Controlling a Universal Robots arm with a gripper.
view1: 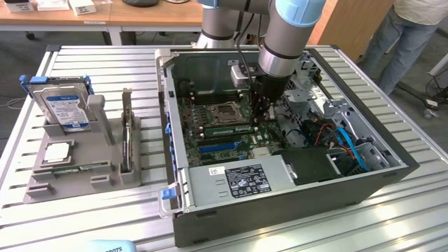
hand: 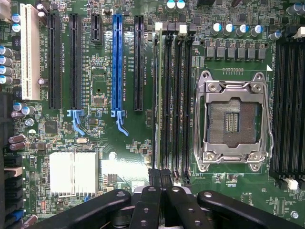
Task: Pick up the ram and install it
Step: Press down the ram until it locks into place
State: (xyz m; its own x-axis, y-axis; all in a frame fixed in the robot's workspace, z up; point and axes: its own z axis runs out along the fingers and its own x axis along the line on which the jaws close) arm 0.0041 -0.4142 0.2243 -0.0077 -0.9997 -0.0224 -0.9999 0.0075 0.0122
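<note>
The ram (hand: 159,95) is a thin green stick seen edge-on, standing in a memory slot beside the empty processor socket (hand: 232,119). In the exterior view the ram (view1: 225,129) shows as a green strip just below the socket (view1: 225,111). My gripper (hand: 159,175) is shut, its black fingertips together right over one end of the ram. Whether they pinch the board or only rest on it I cannot tell. My gripper (view1: 260,116) reaches down into the open computer case (view1: 280,210).
A grey parts tray (view1: 70,181) at the exterior view's left holds a hard drive (view1: 63,107), a square silver chip (view1: 56,152) and another green stick (view1: 73,168). Cables and drive cages crowd the case's right side. A person's legs (view1: 409,42) stand behind the table.
</note>
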